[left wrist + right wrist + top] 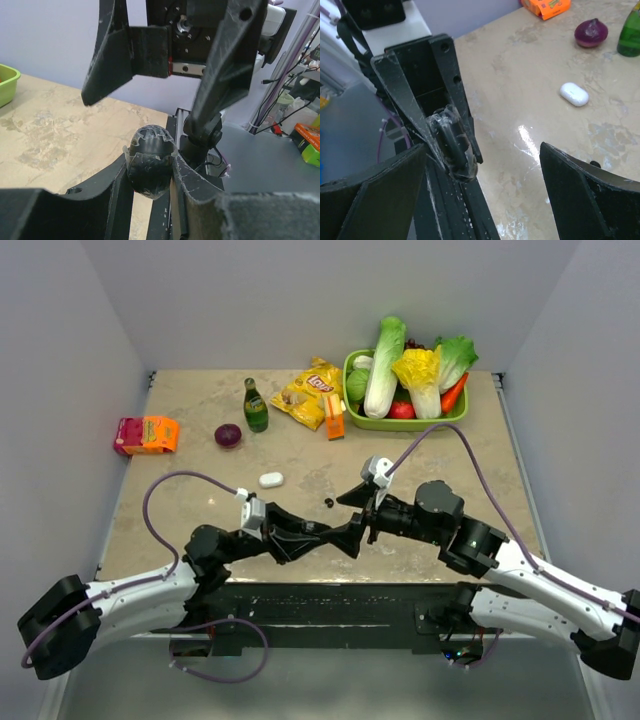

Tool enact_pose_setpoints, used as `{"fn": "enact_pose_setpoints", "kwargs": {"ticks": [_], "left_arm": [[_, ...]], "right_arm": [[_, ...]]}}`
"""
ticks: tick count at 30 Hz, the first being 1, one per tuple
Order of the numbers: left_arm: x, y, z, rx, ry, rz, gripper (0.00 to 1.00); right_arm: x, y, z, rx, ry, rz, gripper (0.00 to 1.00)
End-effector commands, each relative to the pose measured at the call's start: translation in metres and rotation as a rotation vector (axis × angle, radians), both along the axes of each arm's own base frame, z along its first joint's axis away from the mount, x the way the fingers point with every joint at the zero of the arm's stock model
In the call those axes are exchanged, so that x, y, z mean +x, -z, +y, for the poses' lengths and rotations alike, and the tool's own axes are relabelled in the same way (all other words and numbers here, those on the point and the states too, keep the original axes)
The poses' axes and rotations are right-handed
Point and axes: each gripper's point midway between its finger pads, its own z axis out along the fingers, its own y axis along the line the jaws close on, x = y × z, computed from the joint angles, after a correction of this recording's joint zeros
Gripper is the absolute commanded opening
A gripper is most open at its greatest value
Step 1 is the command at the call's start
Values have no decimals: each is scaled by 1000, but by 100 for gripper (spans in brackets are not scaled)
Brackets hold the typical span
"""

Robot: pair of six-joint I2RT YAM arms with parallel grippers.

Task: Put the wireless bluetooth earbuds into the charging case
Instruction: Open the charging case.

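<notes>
Both arms are folded in toward the middle of the near edge, forearms high over the beige marbled tabletop (200, 445) and wrists almost nose to nose. The left arm reaches in from the left with its wrist rolled over. Its left gripper (322, 534) points to the right and is clamped narrow on a glossy black rounded case (150, 150). The right arm bends at the elbow and comes in from the right. The right gripper (362, 512) stands just beside the left one's tip with its jaws spread wide and nothing between them.

From the left wrist camera, the black case sits upright between the two taped fingertips, its domed top poking out above them. The right gripper's open fingers hang directly over it without touching. The right wrist camera gives the reverse look: the case is pinched at the very tip of the left fingers, in line with the open gap but ahead of it. The case is smooth, dark and egg-like, and I cannot tell whether its lid is open.

Out on the table, a tiny black bud (329, 502) lies loose just beyond the two grippers. Farther out and to the left is a white pill-shaped case (271, 479), lying flat and closed. A purple onion (590, 32) and a green glass bottle (630, 30) stand well beyond it.
</notes>
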Motion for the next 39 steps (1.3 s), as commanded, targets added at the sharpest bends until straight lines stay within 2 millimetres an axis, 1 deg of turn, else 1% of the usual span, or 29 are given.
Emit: {"fn": "enact_pose_setpoints", "kwargs": {"ticks": [1, 7, 11, 18, 24, 31, 34, 35, 37, 38, 39], "left_arm": [[1, -25, -5, -37, 10, -66, 0], [-3, -30, -6, -45, 33, -84, 0], [-8, -30, -4, -49, 52, -96, 0], [-15, -24, -2, -53, 76, -91, 0], [-18, -22, 1, -63, 80, -92, 0], [-19, -23, 3, -73, 79, -92, 0], [-19, -21, 3, -77, 76, -79, 0], [-20, -17, 4, -74, 78, -62, 0], [-20, -17, 7, -95, 72, -53, 0], [-22, -11, 7, -93, 79, -30, 0], [-23, -14, 9, -111, 81, -36, 0]], "right_arm": [[-8, -9, 4, -24, -39, -47, 97], [5, 0, 1, -60, 36, -23, 95], [12, 1, -3, -63, 93, -10, 94], [22, 0, -8, -58, 158, -2, 94], [28, 3, -9, -66, 190, 11, 93], [29, 4, -9, -64, 197, 27, 94], [32, 2, -10, -57, 220, 32, 94], [33, 0, -11, -50, 225, 31, 95], [34, 1, -10, -54, 230, 41, 95], [35, 3, -10, -57, 235, 45, 95], [36, 5, -10, -62, 244, 51, 95]]}}
